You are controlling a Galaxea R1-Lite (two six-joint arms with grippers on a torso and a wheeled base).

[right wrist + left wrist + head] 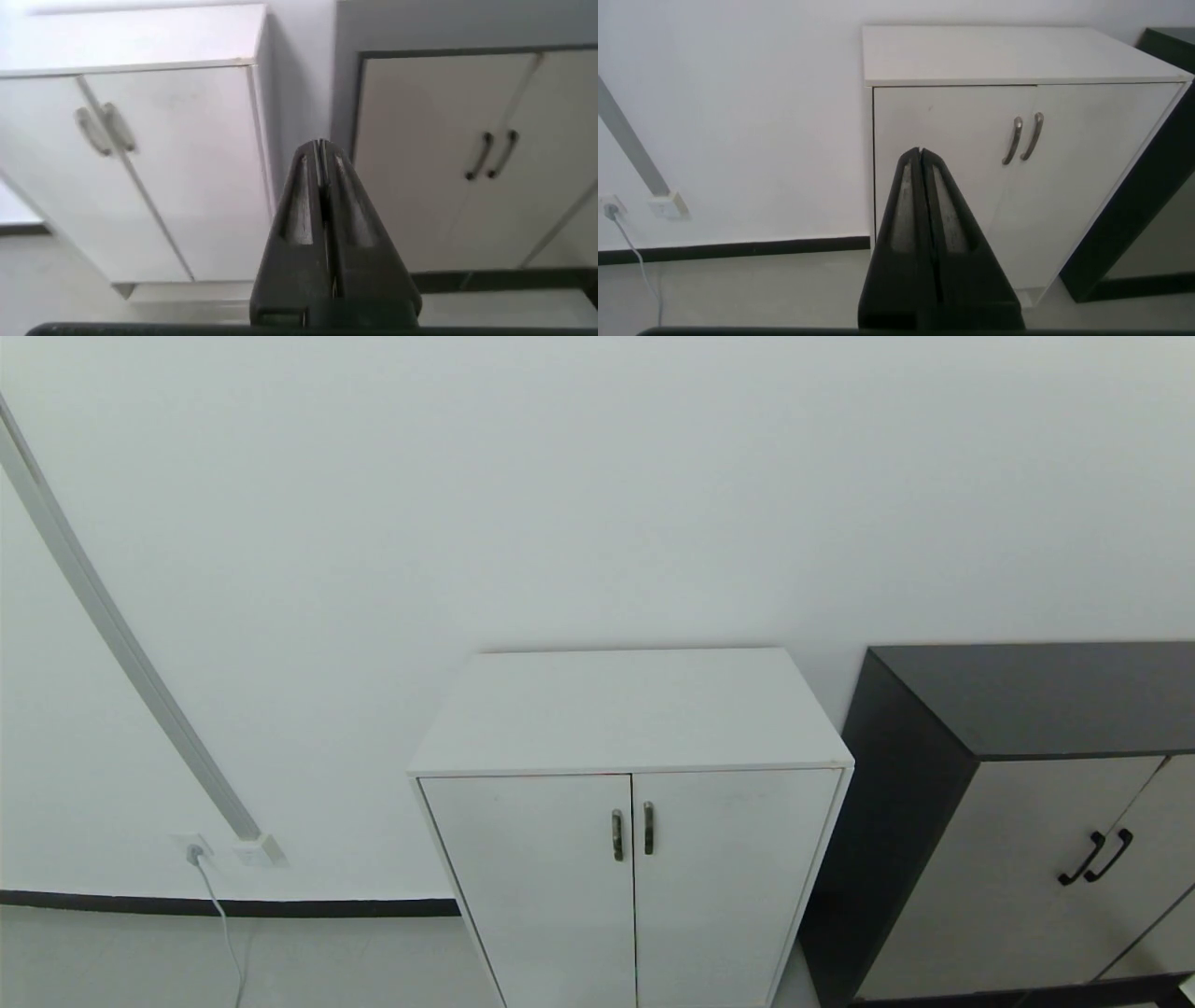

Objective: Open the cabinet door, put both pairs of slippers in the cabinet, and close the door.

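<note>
A white two-door cabinet (631, 859) stands against the wall, both doors closed, with two silver metal handles (632, 833) side by side at the centre seam. In the left wrist view the same cabinet (1018, 168) stands some way ahead of my left gripper (921, 154), whose fingers are pressed together with nothing between them. My right gripper (320, 147) is shut too and holds nothing; it hangs in front of the gap between the white cabinet (140, 140) and the dark one.
A black cabinet with grey doors and black handles (1027, 840) stands close on the right of the white one. A wall socket with a plugged cable (194, 851) and a slanted cable duct (112, 625) are on the left wall. Bare floor lies left of the cabinet.
</note>
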